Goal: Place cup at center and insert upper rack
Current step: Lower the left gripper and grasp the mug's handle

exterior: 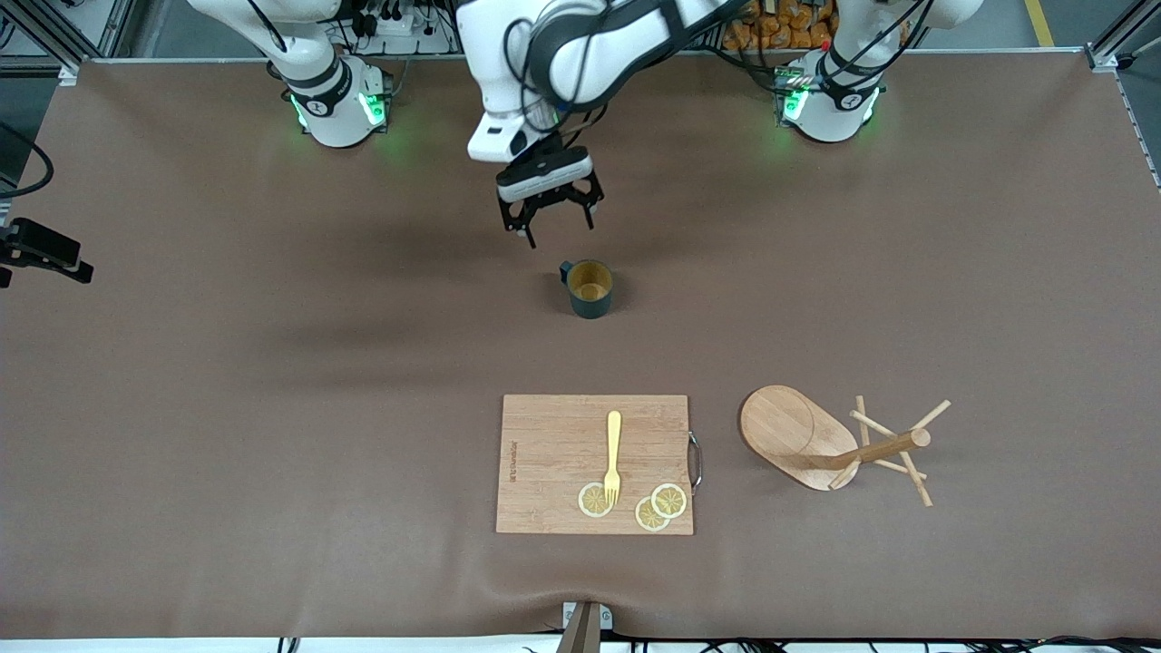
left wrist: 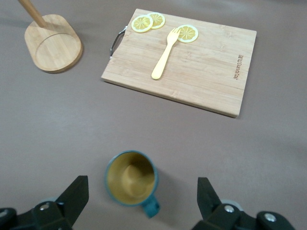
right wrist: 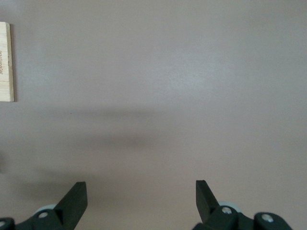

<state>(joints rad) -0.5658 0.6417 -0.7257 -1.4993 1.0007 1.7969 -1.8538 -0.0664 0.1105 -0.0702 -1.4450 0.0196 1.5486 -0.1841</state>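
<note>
The cup (exterior: 590, 288), dark teal with a yellowish inside, stands upright on the brown table near its middle. Its small handle (exterior: 565, 269) points toward the right arm's side. My left gripper (exterior: 551, 218) hangs open over the bare table right beside the cup, holding nothing. In the left wrist view the cup (left wrist: 131, 177) shows below and between the spread fingers of the left gripper (left wrist: 142, 180). The upper rack (exterior: 798, 435), a wooden mug tree, lies tipped on its side toward the left arm's end; its oval base (left wrist: 53, 43) shows here too. My right gripper (right wrist: 141, 191) is open over bare table.
A rectangular wooden cutting board (exterior: 553, 453) lies nearer the front camera than the cup, carrying a yellow fork (exterior: 613, 453) and three lemon slices (exterior: 660, 506). Its metal handle (exterior: 696, 461) faces the mug tree. The board's edge (right wrist: 5, 62) shows in the right wrist view.
</note>
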